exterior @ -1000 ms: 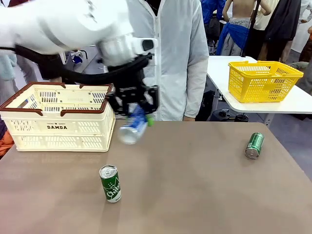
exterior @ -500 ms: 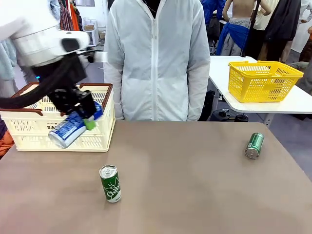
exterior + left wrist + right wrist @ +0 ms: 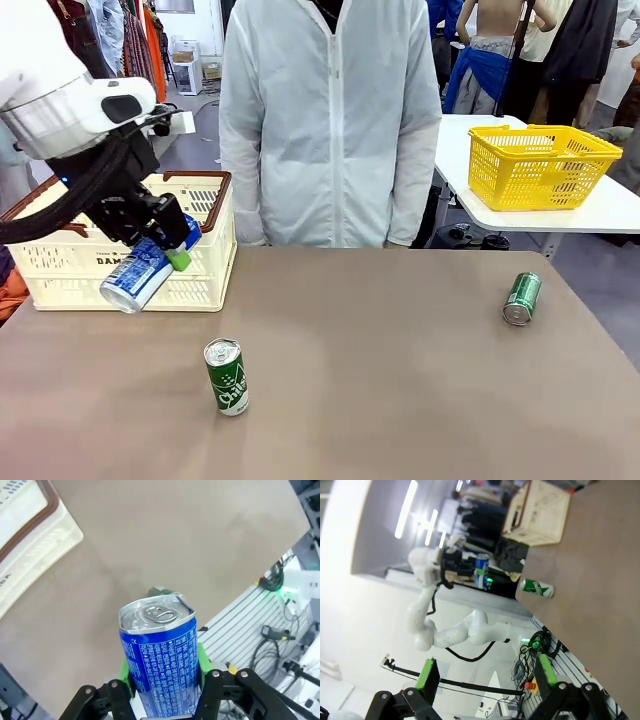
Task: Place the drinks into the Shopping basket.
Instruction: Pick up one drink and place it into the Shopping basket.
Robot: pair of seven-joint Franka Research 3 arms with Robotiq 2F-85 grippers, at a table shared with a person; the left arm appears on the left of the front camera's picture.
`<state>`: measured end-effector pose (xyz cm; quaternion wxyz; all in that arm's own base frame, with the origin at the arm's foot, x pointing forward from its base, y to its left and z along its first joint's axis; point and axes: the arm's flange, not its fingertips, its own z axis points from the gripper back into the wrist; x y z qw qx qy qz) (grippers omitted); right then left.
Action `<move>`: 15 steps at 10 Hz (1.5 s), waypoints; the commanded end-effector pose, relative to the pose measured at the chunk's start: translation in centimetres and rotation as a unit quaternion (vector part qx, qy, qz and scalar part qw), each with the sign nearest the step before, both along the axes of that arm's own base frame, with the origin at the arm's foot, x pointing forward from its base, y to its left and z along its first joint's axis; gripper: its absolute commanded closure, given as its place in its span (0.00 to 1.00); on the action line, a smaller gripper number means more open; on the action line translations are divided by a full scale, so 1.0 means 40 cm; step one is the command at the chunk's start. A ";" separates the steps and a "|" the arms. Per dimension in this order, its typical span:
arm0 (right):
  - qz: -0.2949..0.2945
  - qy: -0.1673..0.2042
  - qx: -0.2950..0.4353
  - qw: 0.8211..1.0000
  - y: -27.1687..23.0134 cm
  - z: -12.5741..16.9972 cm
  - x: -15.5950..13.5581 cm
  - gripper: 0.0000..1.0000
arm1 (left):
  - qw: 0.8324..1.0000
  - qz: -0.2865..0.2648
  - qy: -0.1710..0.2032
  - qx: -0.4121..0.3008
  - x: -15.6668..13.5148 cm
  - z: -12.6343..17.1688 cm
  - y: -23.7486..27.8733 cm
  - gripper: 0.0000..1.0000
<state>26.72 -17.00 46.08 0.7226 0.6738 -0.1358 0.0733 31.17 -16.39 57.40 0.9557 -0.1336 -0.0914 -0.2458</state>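
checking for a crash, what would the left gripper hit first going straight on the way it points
Probably the bare table, with the blue can in the left gripper touching first; depth is unclear.

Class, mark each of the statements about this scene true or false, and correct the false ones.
1. The left gripper is shut on the blue can. True.
2. The blue can lies inside the Shopping basket. False: it is held tilted in the air, outside the Shopping basket, in front of its near wall.
3. The green can with the script logo stands upright on the table. True.
4. The slimmer green can stands upright. False: it lies on its side, near the table's right edge.
5. The right gripper grips a can. False: its jaws are open and hold nothing.
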 end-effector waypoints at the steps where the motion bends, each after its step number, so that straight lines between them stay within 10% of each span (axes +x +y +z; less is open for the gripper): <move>1: -0.001 -0.002 0.006 1.000 -0.002 0.013 0.001 0.00 | 1.000 0.013 -0.004 -0.009 0.005 -0.007 0.020 1.00; 6: -0.001 -0.002 0.006 1.000 -0.002 0.013 0.001 0.00 | 0.997 0.041 -0.053 0.048 0.416 0.218 0.071 1.00; 9: -0.001 -0.002 0.006 1.000 -0.002 0.013 0.001 0.00 | 0.989 0.095 -0.041 0.108 0.649 0.182 0.116 1.00; 11: -0.001 -0.002 0.006 1.000 -0.002 0.013 0.001 0.00 | 0.991 0.112 0.016 0.065 0.689 0.145 0.168 1.00; 12: -0.001 -0.002 0.006 1.000 -0.002 0.013 0.001 0.00 | 0.989 0.097 -0.053 0.097 0.668 0.130 0.147 1.00; 15: -0.001 -0.002 0.006 1.000 -0.002 0.013 0.001 0.00 | 0.987 0.107 -0.025 0.114 0.719 0.037 0.169 1.00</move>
